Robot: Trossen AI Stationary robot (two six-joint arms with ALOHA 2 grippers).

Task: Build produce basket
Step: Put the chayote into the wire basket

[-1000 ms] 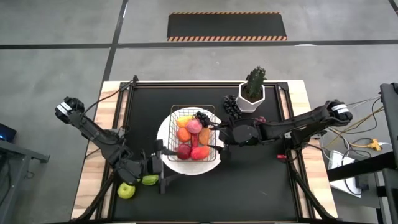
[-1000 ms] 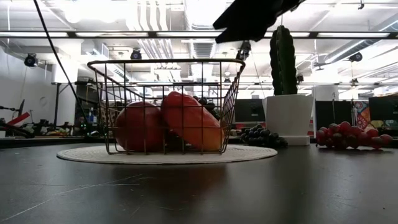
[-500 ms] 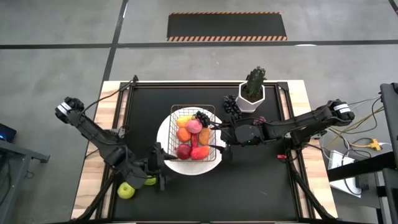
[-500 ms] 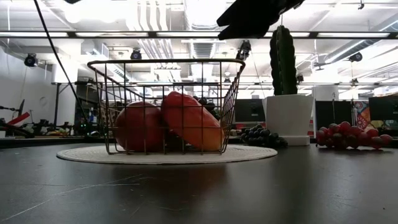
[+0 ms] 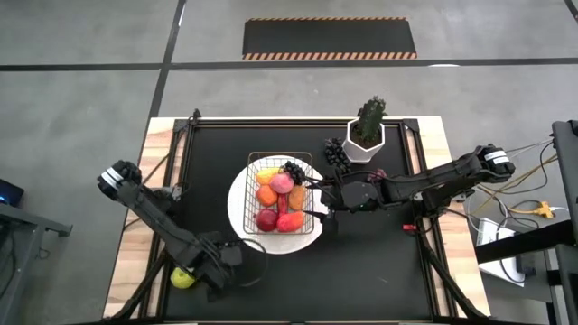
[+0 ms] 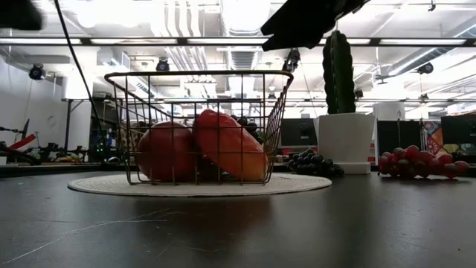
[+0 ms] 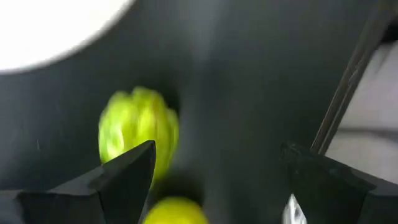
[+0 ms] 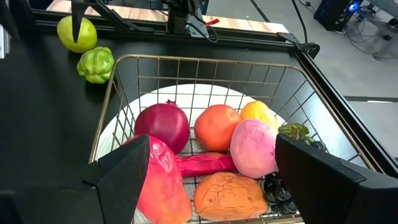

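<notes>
The wire basket (image 5: pixel 284 194) stands on a round white plate (image 5: pixel 242 217) and holds produce: a red apple (image 8: pixel 163 124), an orange (image 8: pixel 217 126), a peach (image 8: pixel 254 148), a chili (image 8: pixel 205 164) and more. A green pepper (image 7: pixel 138 127) and a green apple (image 5: pixel 183 277) lie on the black mat near its front left. My left gripper (image 7: pixel 217 168) hangs open above them, pointing down, touching neither; it hides the pepper in the high view. My right gripper (image 8: pixel 211 149) hovers open over the basket's right edge (image 5: pixel 318 200).
A white pot with a spiky plant (image 5: pixel 366 135) stands at the back right. A dark grape bunch (image 5: pixel 336 153) lies beside it and a red one (image 6: pixel 416 164) farther right. Wooden table edges frame the black mat (image 5: pixel 361 262), which is bare at the front right.
My left gripper has tipped from nearly level to pointing down, rolling as it went, and has sunk a little toward the near edge over the green pepper. It has stayed open.
</notes>
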